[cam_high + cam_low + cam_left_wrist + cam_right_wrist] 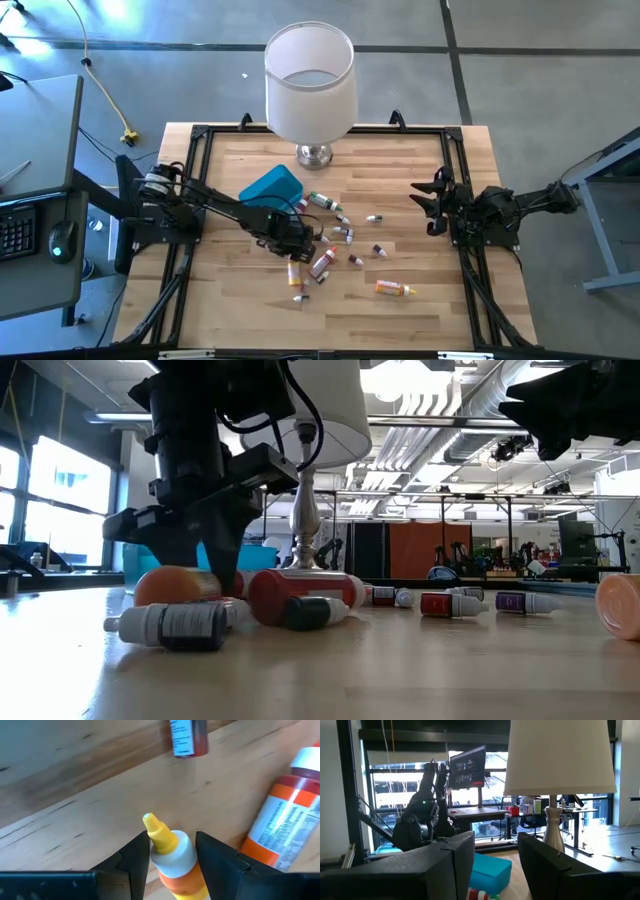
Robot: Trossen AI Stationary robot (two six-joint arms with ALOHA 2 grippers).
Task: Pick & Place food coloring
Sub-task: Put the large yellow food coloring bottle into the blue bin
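**Inspector:** State the left arm's position and what it has.

**Operator:** My left end effector [291,246] is down at table [450,300] level in the middle of the scattered food coloring [340,237]. From the left wrist view, its two fingers [132,857] sit on either side of an orange dropper bottle [175,865] with a white collar and yellow tip. They look close against it, so I judge the bottle gripped or very nearly so. I see no sign that it is lifted; the low view shows the end effector [205,525] right at the tabletop.

**Inspector:** And the right arm?

**Operator:** Waiting at the 3 o'clock edge of the table. The right end effector [432,203] is partly open and holds nothing; its wrist view shows a clear gap between the fingers [452,865].

**Inspector:** Where do the bottles stand?

**Operator:** Loose on the wood, centre to about 5 o'clock of the lamp [311,85]. An orange one [394,289] lies apart toward 5 o'clock, and a red-and-orange bottle [285,820] lies just beside the one I am on. The blue tray [271,188] sits at 9 o'clock of the cluster.

**Inspector:** Progress?

**Operator:** Early, in my judgement. I cannot see any bottle inside the tray, and nearly all of the bottles remain on the table, still to be moved one by one.
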